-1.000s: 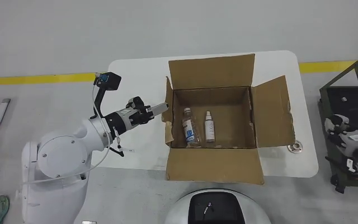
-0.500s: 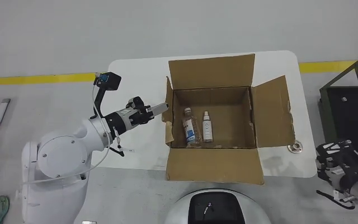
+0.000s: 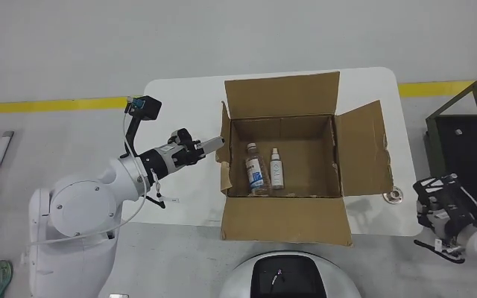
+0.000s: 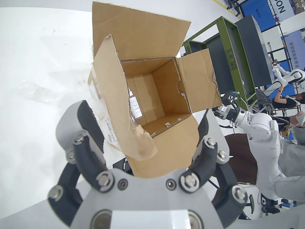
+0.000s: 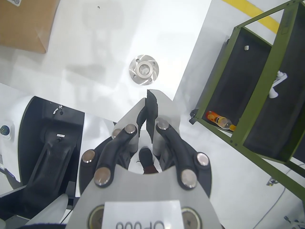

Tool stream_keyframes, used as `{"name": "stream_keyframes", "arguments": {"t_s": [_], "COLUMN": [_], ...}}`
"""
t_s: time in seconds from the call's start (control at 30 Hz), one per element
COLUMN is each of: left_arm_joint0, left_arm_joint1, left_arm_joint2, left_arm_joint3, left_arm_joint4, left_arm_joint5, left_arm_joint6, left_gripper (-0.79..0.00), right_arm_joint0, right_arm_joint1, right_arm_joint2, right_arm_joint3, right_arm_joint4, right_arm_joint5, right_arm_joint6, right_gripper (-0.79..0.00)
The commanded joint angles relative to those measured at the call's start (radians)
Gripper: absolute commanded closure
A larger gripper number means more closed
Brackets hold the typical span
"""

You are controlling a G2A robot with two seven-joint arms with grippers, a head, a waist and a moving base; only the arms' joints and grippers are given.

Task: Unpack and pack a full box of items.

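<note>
The left arm's fingers (image 4: 89, 120) stood wide apart just beside the box's torn flap (image 4: 114, 91), seemingly poised to hold it back from the opening. The right arm's fingers (image 5: 150, 109) were pressed together on nothing, just off the counter (image 5: 124, 24) edge near a metal disc (image 5: 144, 70). The box (image 3: 283, 216) sat open on the counter, with a clear bottle (image 3: 254, 170) and a slimmer spray bottle (image 3: 276, 167) lying on its floor.

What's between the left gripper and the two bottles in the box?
The box's torn side flap stands between them, clearest in the left wrist view.
</note>
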State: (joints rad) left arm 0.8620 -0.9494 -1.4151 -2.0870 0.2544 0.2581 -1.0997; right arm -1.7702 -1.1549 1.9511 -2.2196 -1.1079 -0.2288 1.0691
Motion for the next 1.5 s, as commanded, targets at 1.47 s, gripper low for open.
{"name": "stream_keyframes", "arguments": {"t_s": [1.47], "left_arm_joint0": [0.000], "left_arm_joint1": [0.000], "left_arm_joint2": [0.000], "left_arm_joint3": [0.000], "left_arm_joint4": [0.000], "left_arm_joint5": [0.000], "left_arm_joint6": [0.000], "left_gripper": [-0.785], "right_arm_joint0": [0.351], "right_arm_joint1": [0.048], "right_arm_joint2": [-0.268], "right_arm_joint3": [0.341], "right_arm_joint4": [-0.093], "right_arm_joint5": [-0.046], "right_arm_joint6": [0.192], "right_gripper": [-0.308]}}
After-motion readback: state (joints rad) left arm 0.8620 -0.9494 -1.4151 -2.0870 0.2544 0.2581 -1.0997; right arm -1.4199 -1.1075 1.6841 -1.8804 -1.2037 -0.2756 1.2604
